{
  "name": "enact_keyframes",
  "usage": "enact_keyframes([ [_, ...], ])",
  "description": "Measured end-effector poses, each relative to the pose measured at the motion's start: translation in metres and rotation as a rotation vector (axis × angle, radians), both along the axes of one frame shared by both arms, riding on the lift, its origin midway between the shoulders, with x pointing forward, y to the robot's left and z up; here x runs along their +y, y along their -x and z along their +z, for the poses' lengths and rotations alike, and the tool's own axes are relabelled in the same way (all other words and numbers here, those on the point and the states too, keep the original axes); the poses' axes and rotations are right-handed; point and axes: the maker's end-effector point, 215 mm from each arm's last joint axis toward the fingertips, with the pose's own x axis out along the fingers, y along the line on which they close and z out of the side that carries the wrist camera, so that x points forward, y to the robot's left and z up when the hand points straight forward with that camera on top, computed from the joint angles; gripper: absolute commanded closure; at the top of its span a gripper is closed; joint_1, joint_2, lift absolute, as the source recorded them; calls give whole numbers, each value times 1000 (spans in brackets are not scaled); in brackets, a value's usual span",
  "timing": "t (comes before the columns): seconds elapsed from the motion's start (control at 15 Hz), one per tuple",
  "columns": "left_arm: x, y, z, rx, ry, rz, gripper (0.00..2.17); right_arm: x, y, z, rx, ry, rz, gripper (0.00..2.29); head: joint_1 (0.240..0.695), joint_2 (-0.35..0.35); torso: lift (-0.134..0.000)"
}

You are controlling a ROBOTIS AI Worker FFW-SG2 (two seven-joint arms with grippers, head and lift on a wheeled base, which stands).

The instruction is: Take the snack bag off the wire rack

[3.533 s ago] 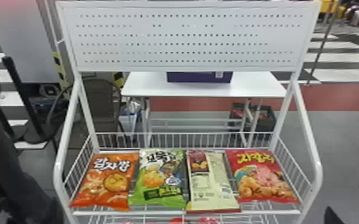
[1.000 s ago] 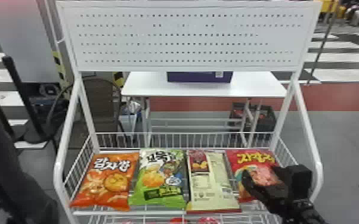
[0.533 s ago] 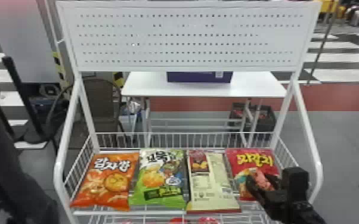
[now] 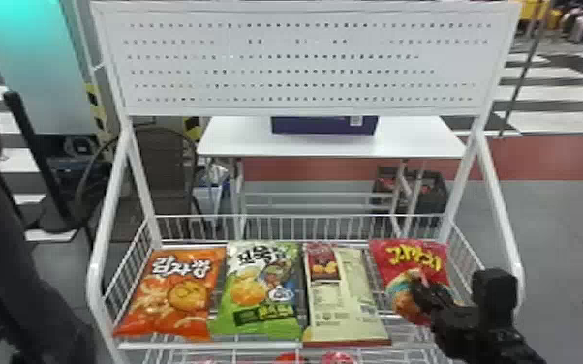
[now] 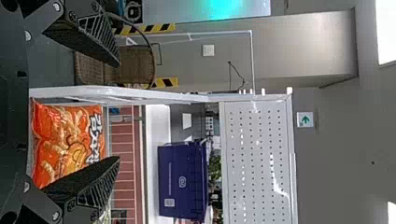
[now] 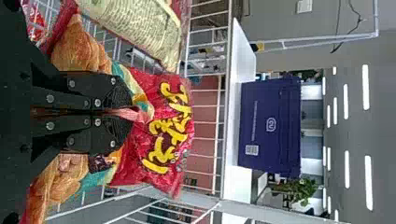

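At the right end of the wire rack (image 4: 208,345) my right gripper (image 4: 419,295) is over the middle of the red snack bag (image 4: 409,254). In the right wrist view, the right gripper (image 6: 123,112) has its fingers closed together on a pinched fold of the red snack bag (image 6: 161,135), which bunches up around them. The bag's top end lies near the rack's back wires. My left gripper (image 5: 116,112) stands open in the left wrist view, nothing between its fingers, with the orange snack bag (image 5: 70,140) beyond it.
Orange (image 4: 174,295), green (image 4: 259,290) and cream (image 4: 344,295) bags lie in a row left of the red one. The rack's side frame (image 4: 503,208) rises at the right. Behind stands a white table (image 4: 416,140) with a purple box (image 4: 324,126).
The right arm came in from the lower right and reached the red bag. Its gripper has closed on the bag, whose front has bunched up. The other bags have not moved.
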Motion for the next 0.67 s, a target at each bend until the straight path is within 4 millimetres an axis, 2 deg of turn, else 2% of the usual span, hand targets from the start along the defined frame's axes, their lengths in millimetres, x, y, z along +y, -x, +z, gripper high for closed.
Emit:
enact_keyframes([
  [0.33, -2, 1, 6, -9, 2, -1, 194, -3, 34, 67, -104, -21, 18, 1929, 499, 0, 0],
  [0.67, -3, 1, 7, -12, 2, -4, 194, -7, 92, 105, -139, -57, 37, 1929, 499, 0, 0],
])
